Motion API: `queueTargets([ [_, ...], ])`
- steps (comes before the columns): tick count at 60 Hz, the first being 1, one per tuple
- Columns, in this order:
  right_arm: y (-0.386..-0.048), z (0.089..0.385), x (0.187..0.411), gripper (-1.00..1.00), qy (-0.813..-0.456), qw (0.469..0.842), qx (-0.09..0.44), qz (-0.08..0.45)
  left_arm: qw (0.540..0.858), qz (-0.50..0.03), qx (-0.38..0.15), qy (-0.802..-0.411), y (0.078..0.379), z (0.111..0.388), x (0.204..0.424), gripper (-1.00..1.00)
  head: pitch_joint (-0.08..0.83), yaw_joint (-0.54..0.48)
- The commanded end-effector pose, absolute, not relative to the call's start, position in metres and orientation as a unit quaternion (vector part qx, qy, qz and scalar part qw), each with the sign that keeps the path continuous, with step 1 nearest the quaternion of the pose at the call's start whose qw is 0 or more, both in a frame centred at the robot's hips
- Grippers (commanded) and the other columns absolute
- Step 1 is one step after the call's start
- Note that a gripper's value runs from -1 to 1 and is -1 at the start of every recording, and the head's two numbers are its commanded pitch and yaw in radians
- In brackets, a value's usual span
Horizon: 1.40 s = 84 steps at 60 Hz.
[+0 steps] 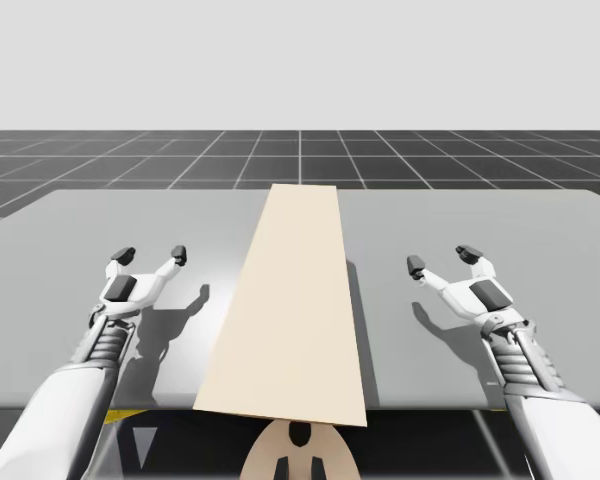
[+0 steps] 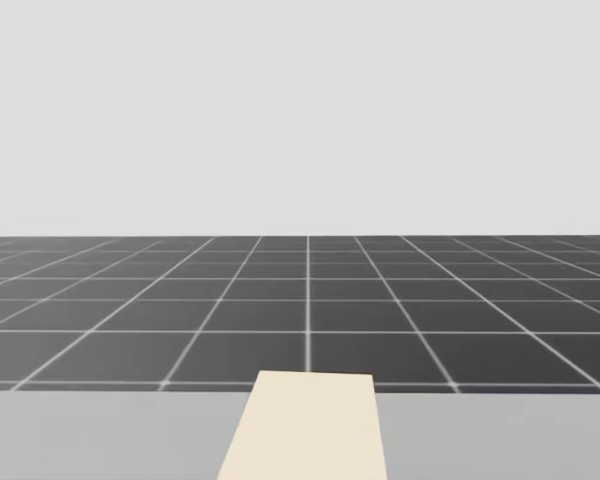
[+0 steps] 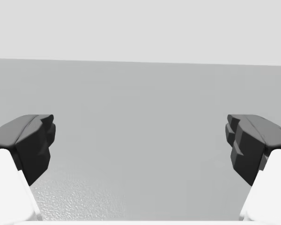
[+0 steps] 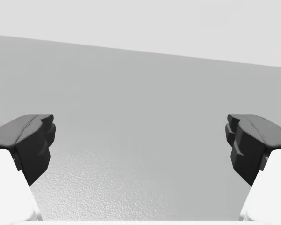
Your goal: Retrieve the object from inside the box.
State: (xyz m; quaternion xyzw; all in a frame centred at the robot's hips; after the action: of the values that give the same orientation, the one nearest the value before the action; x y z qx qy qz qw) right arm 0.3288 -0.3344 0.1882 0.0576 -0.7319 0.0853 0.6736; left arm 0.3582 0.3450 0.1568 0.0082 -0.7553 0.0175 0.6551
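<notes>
No text, label, brand, number or sign can be read on anything shown. The beige box (image 1: 285, 320), standing between the left gripper (image 1: 151, 256) and the right gripper (image 1: 442, 258), is rendered in one plain colour, as is the grey table (image 1: 160, 215) under both grippers.

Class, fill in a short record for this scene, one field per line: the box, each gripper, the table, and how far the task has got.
box: beige box, long, lying down the middle of the table between the two arms
contents: cannot tell, the box's inside is hidden
left gripper: open, over bare table to the box's left, apart from it
right gripper: open, over bare table to the box's right, apart from it
table: grey, flat
progress: nothing held, box not yet touched
</notes>
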Motion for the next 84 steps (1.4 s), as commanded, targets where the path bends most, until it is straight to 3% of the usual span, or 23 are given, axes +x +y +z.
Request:
queueTargets([
  [1, -0.335, 0.188, 0.327, -1.00, -0.730, 0.677, 0.042, 0.079, 0.655, 0.018, 0.009, -0.755, 0.345, 0.157, 0.358, -1.00, -0.017, 0.02],
  [5, -0.334, 0.188, 0.327, -1.00, -0.730, 0.677, 0.048, 0.079, 0.657, 0.019, 0.010, -0.753, 0.345, 0.156, 0.359, -1.00, -0.017, 0.02],
  [13, -0.329, 0.182, 0.331, -1.00, -0.705, 0.695, 0.081, 0.111, 0.693, 0.011, 0.011, -0.721, 0.345, 0.149, 0.365, -1.00, -0.016, 0.02],
  [19, -0.319, 0.179, 0.330, -1.00, -0.696, 0.695, 0.099, 0.149, 0.710, -0.045, -0.014, -0.703, 0.335, 0.144, 0.364, -1.00, -0.016, 0.02],
  [34, -0.288, 0.178, 0.315, -1.00, -0.683, 0.657, 0.189, 0.256, 0.679, -0.198, -0.112, -0.698, 0.296, 0.143, 0.339, -1.00, -0.018, 0.02],
  [45, -0.275, 0.181, 0.302, -1.00, -0.693, 0.617, 0.210, 0.310, 0.646, -0.275, -0.174, -0.691, 0.263, 0.147, 0.316, -1.00, -0.018, 0.01],
  [54, -0.275, 0.185, 0.296, -1.00, -0.703, 0.593, 0.222, 0.323, 0.625, -0.334, -0.219, -0.671, 0.232, 0.146, 0.297, -1.00, -0.016, 0.01],
  [69, -0.276, 0.188, 0.290, -1.00, -0.713, 0.573, 0.228, 0.333, 0.614, -0.375, -0.247, -0.650, 0.219, 0.143, 0.286, -1.00, -0.016, 0.01],
  [84, -0.275, 0.187, 0.290, -1.00, -0.715, 0.569, 0.228, 0.336, 0.608, -0.402, -0.276, -0.627, 0.209, 0.145, 0.295, -1.00, -0.014, 0.00],
])
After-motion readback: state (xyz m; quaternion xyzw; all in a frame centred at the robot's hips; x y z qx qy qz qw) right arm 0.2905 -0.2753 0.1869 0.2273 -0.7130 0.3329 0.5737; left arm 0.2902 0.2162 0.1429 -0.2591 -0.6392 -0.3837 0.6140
